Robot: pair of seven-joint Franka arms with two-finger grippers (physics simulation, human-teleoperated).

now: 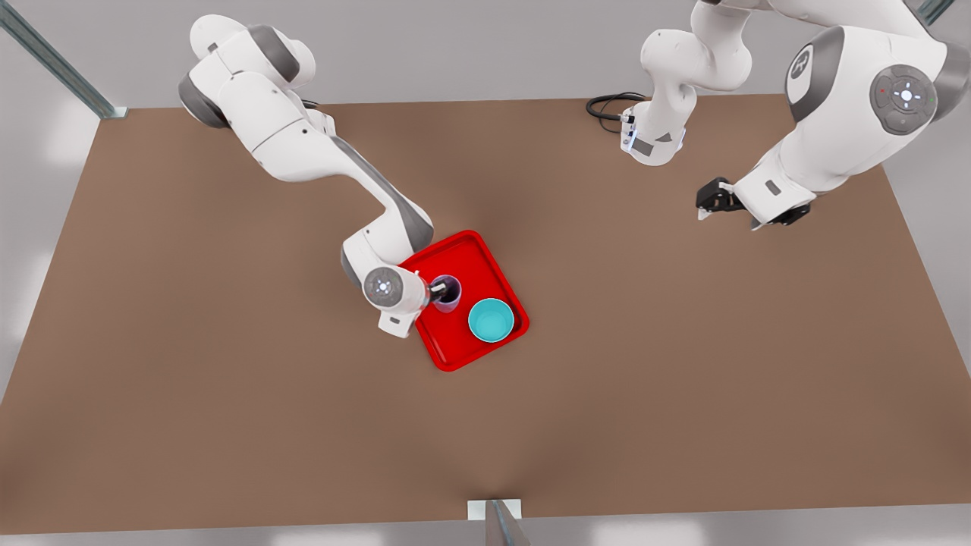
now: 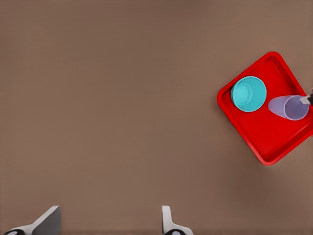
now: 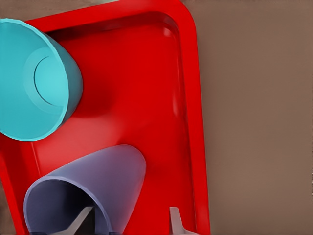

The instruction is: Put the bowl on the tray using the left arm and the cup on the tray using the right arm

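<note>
The red tray (image 1: 472, 256) lies mid-table, and the teal bowl (image 1: 491, 320) and the lavender cup (image 1: 450, 297) both stand on it. My right gripper (image 1: 439, 288), on the arm at the front view's left, is at the cup's rim. In the right wrist view the right gripper (image 3: 129, 221) is open: one finger is inside the cup (image 3: 98, 176), the other outside its wall, with the bowl (image 3: 39, 83) beside it on the tray (image 3: 146, 73). My left gripper (image 1: 709, 201) hangs open over bare table at the front view's right. It (image 2: 110, 216) views the tray (image 2: 274, 139), bowl (image 2: 249, 94) and cup (image 2: 288, 107) from afar.
The brown table (image 1: 227, 379) spreads wide on every side of the tray. A black cable (image 1: 607, 106) loops at the back edge by the base of the arm on the front view's right. A metal post (image 1: 501, 523) stands at the near edge.
</note>
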